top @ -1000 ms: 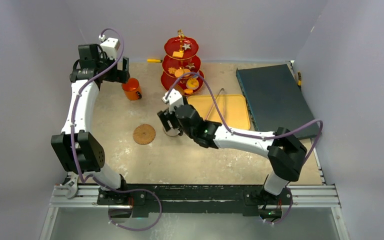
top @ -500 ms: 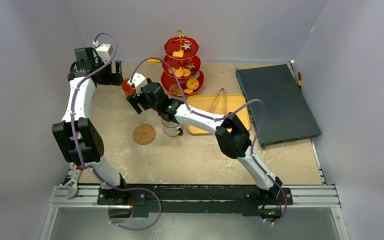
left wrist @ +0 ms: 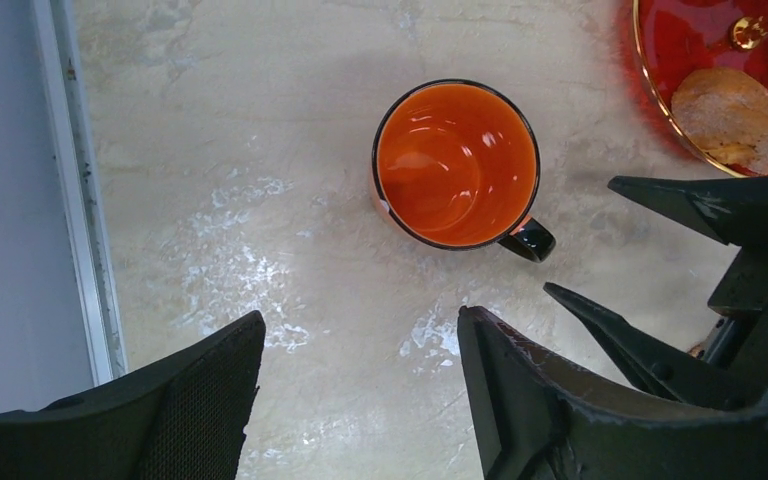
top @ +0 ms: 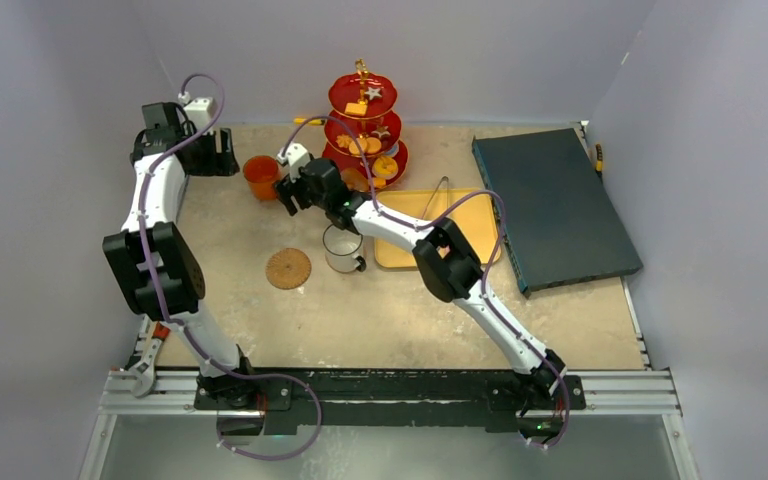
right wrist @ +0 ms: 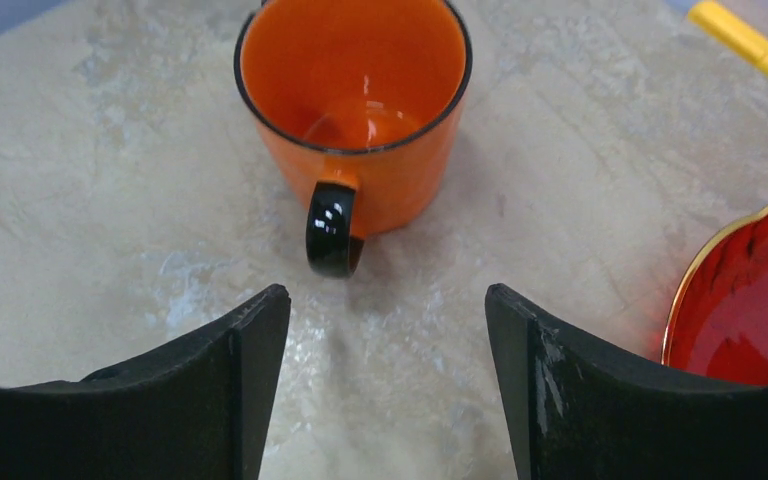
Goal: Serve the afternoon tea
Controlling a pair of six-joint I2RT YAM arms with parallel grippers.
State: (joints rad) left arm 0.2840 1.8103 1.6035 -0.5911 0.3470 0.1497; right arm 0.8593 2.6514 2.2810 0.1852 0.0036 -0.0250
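1. While both arms are reaching toward the far left part of the table (top: 380,310), the orange mug (top: 260,176) is standing upright and empty on the stone-patterned top. It is sitting just left of the red three-tier stand (top: 363,130), not touching it.
2. The right gripper (right wrist: 385,310) is hovering low, just beside the mug, with its fingers spread wide and gripping nothing. The mug's black handle is pointing at the gap between them, clear of both fingers.
3. The left gripper (left wrist: 360,340) is hanging above the table on the mug's left side. Its fingers are also spread wide and holding nothing, and the mug is sitting beyond the fingertips, clear of both.
4. In the left wrist view, the right gripper's two dark fingers are showing at the right edge, close to the handle.
5. The stand is carrying small pastries and biscuits (top: 385,167) on all three tiers, with a gold handle rising from the top.
6. The white mug (top: 342,248) is standing upright near mid-table, between a round cork coaster (top: 288,268) and the yellow tray (top: 470,225). Cannot tell whether it is touching the tray.
7. Metal tongs (top: 438,190) are lying across the tray. A dark flat box (top: 555,205) is lying to its right. A yellow-handled tool (right wrist: 750,40) is resting by the back wall.
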